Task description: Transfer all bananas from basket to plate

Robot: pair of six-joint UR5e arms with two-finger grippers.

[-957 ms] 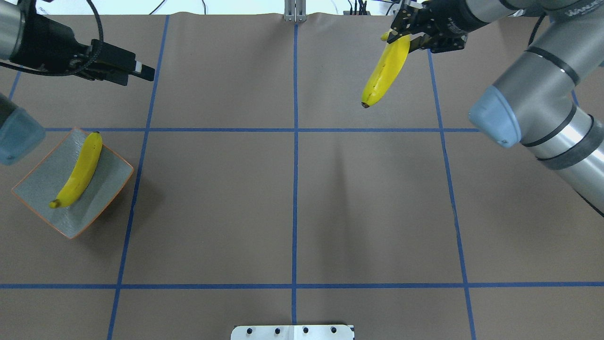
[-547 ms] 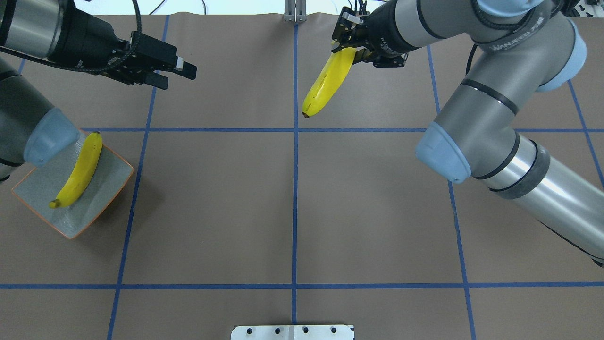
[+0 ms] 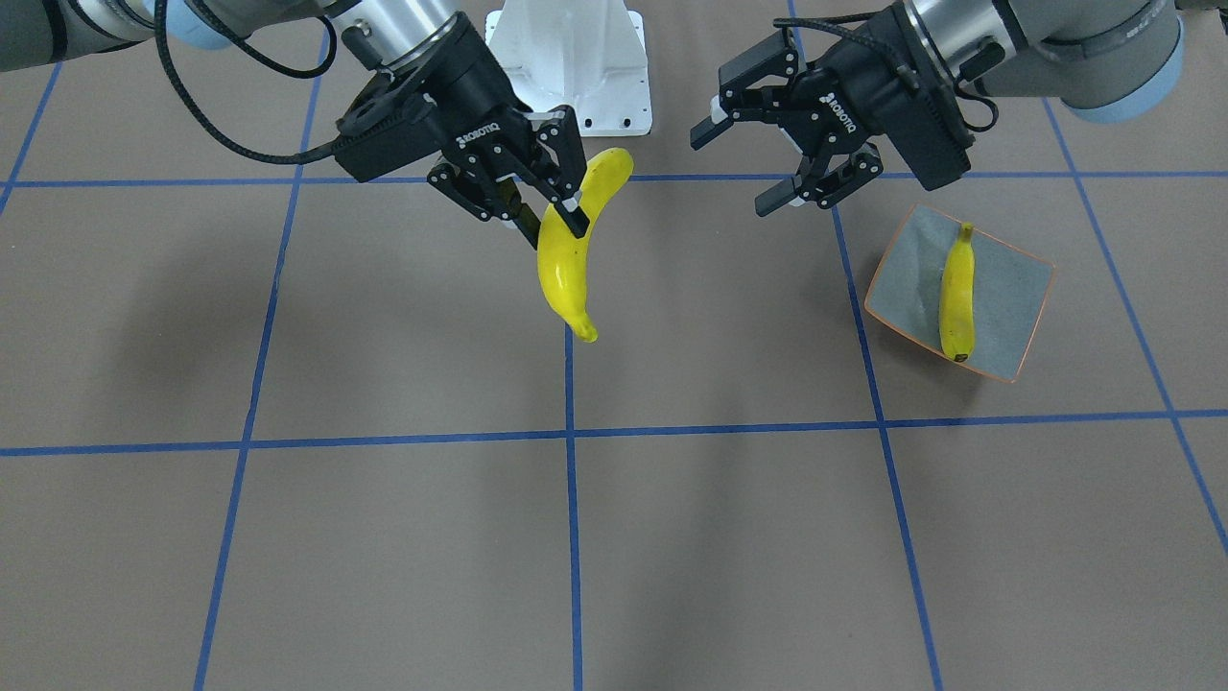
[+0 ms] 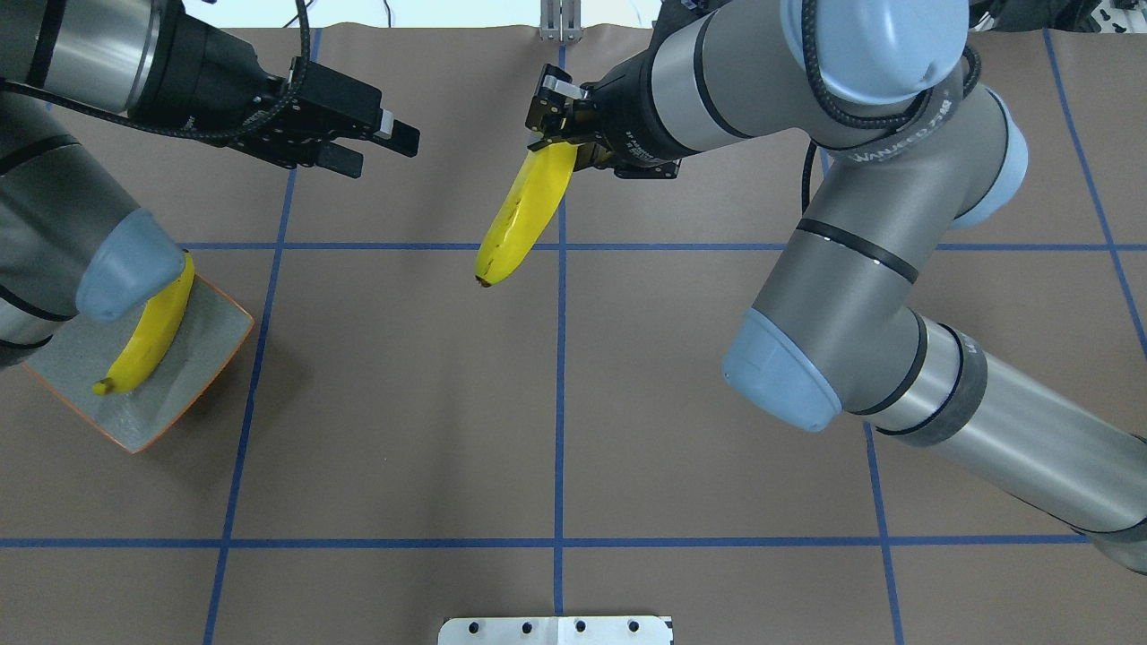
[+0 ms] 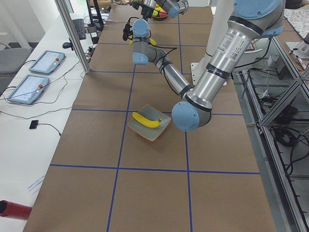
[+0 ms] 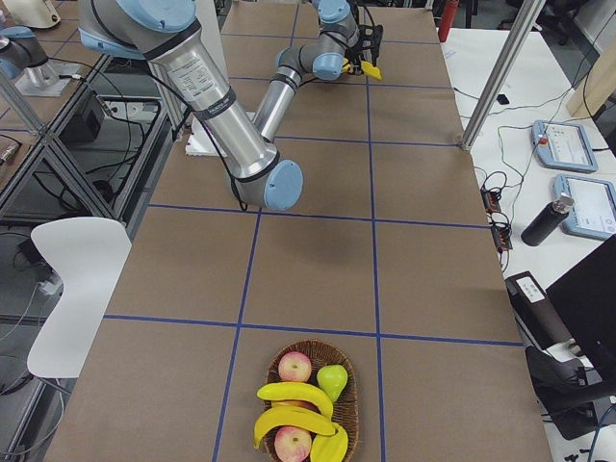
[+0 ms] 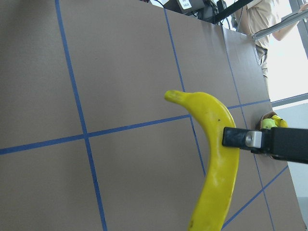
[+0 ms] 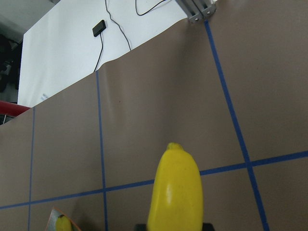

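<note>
- Reading the overhead view as a clock face, the right gripper (image 4: 557, 143) is clamping a banana (image 4: 524, 210) around its middle at 12 o'clock, above the table. One end of the fruit is hanging free toward 7 o'clock, so I am judging that a quick swing could make it pivot or slip out.
- The left gripper (image 4: 381, 154) is sitting spread wide and empty at 10 o'clock, pointing at the fruit. If a hand-over is coming and the right one lets go too soon, the banana is likely dropping onto the table.
- The plate (image 4: 211, 345) is resting at 9 o'clock, with one banana (image 4: 148, 336) lying across it. A second one set down carelessly could roll over the low rim.
- The left arm's elbow is hovering over the plate's far corner, so I am watching for a knock.
- The basket (image 6: 306, 344) is sitting well apart, with more bananas (image 6: 289, 393) waiting inside.
</note>
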